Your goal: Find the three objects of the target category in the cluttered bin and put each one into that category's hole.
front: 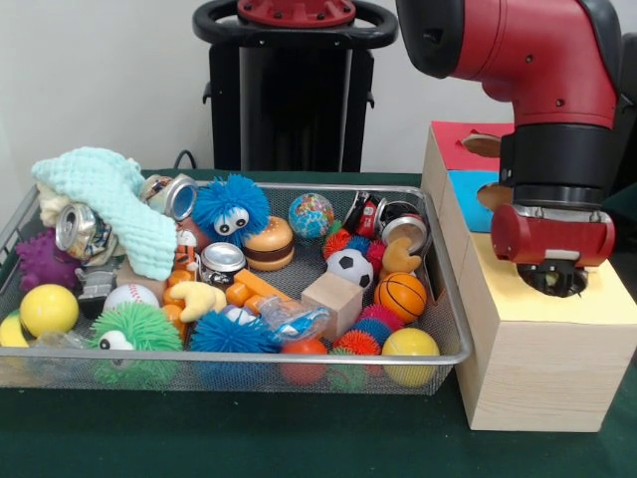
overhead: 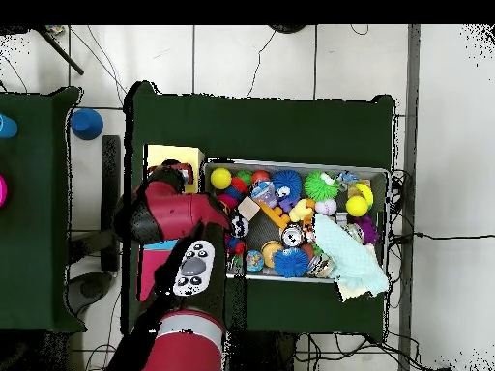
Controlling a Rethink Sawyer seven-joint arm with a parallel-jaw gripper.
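The wire mesh bin (front: 299,356) sits left of center, full of toys; it also shows in the overhead view (overhead: 300,164). My gripper (front: 552,279) hangs low over the yellow top of the wooden box (front: 607,299), right of the bin. Its fingers are in the hole in that top. The gripper is closed, but I cannot tell whether it is holding anything. No rope ball shows clearly. A multicoloured clump (front: 350,242) by the soccer ball may be one or a puffer ball. In the overhead view the arm (overhead: 164,213) covers most of the yellow box (overhead: 174,155).
Blue-topped (front: 468,184) and red-topped (front: 458,139) boxes stand behind the yellow one. The bin holds puffer balls, cans, a mint cloth (front: 119,204), a wooden cube (front: 331,299), a basketball (front: 401,295) and yellow balls. The robot's pedestal (front: 294,90) stands behind the bin.
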